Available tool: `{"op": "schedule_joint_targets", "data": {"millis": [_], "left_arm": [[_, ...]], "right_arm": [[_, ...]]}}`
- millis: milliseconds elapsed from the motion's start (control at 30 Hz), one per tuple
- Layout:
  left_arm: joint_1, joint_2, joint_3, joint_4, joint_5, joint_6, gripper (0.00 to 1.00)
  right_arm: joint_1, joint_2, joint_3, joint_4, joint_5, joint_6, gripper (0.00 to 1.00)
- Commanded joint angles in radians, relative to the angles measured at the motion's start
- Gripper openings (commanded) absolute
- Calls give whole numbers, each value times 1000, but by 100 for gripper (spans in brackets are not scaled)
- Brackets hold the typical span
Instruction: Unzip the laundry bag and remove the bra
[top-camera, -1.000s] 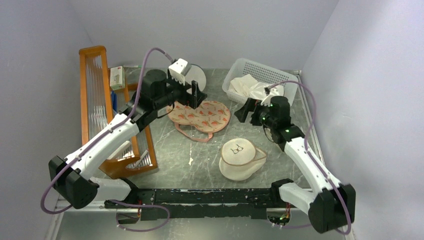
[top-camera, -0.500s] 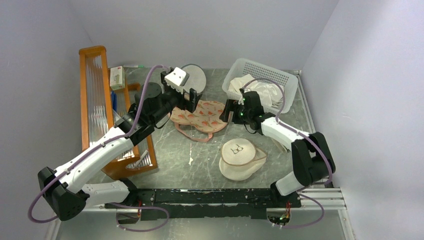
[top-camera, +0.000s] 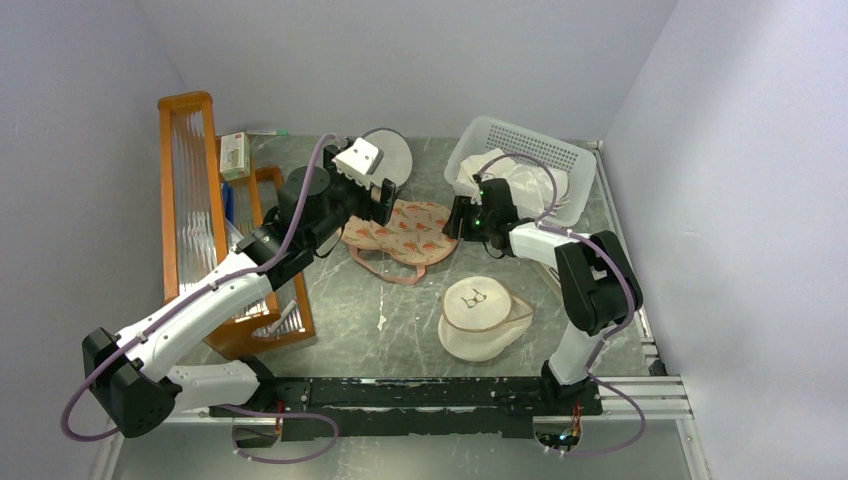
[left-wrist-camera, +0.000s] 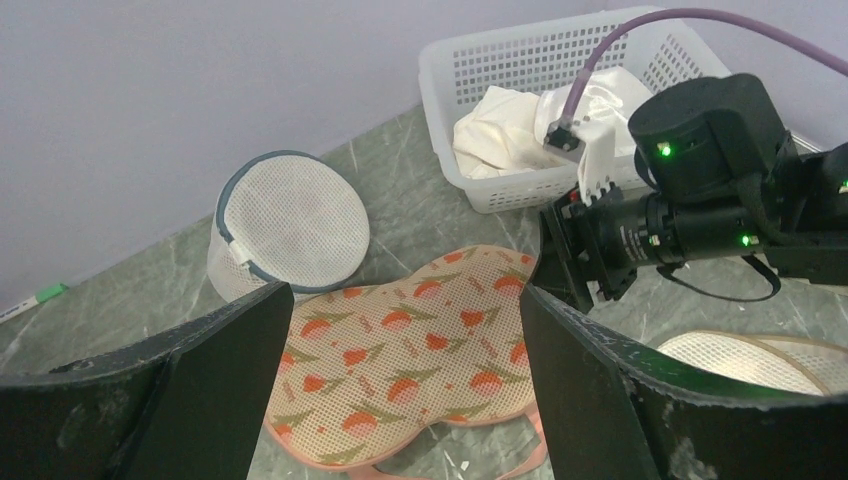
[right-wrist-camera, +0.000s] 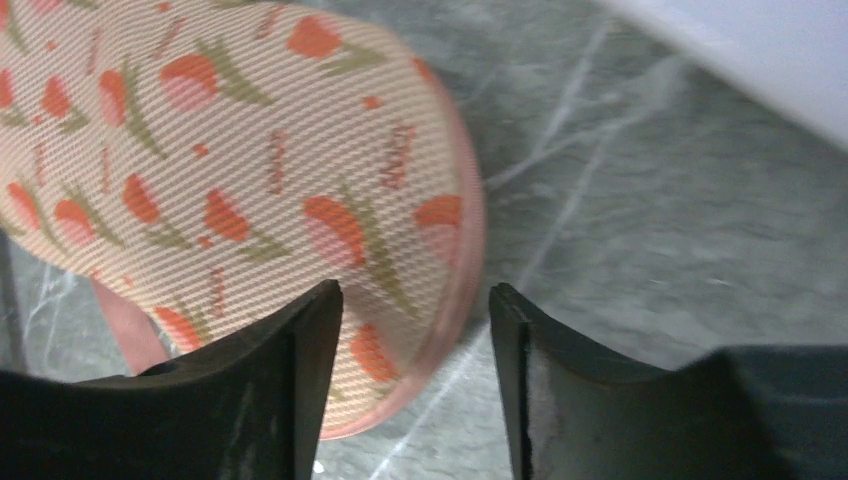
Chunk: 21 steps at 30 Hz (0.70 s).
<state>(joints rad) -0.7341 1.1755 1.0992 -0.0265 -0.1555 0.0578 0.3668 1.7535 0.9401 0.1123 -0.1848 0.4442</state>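
Note:
The peach laundry bag (top-camera: 408, 232) with red-orange print and pink trim lies flat on the grey table, between both grippers. My left gripper (top-camera: 386, 203) hovers open above its left lobe; in the left wrist view the bag (left-wrist-camera: 410, 355) shows between the wide-apart fingers (left-wrist-camera: 590, 400). My right gripper (top-camera: 455, 222) is open at the bag's right edge; in the right wrist view the pink-trimmed edge (right-wrist-camera: 400, 200) lies between and ahead of the fingers (right-wrist-camera: 290, 380). The bra is hidden.
A white mesh dome bag with blue zipper (top-camera: 392, 155) stands behind the laundry bag. A white basket (top-camera: 570, 160) with white cloth is at the back right. A round cream pouch with a bra icon (top-camera: 480, 315) lies in front. A wooden rack (top-camera: 190, 200) is at the left.

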Motion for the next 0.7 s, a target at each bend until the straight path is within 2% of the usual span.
{"op": "schedule_joint_targets", "data": {"millis": [0,100,167,333,400,500,567,667], "left_arm": [[-1,1,3,38,-20,20,96],[0,5,0,40,-37,31,95],[-1,6,3,33,-48,36,95],[0,-17,0,38,-59,39,95],[0,-27,-4,41,-68,41,96],[0,-38,-8,43,-89,49,95],[-1,-46,-16,53,-108,56,96],[0,-51,-24,59,-128,67,95]], "right_arm": [[65,7,-47,109,-98,9,44],[115,-18,-134,175,-206,105,42],[195,-65,-182,203,-293,160,42],[416,-217,-217,122,-316,126,46],[429,-268,-224,72,-307,122,54],[417,-361,-228,-31,-155,102,80],[391,-405,-230,-62,-83,95,90],[329,-429,-217,-85,-64,97,91]]}}
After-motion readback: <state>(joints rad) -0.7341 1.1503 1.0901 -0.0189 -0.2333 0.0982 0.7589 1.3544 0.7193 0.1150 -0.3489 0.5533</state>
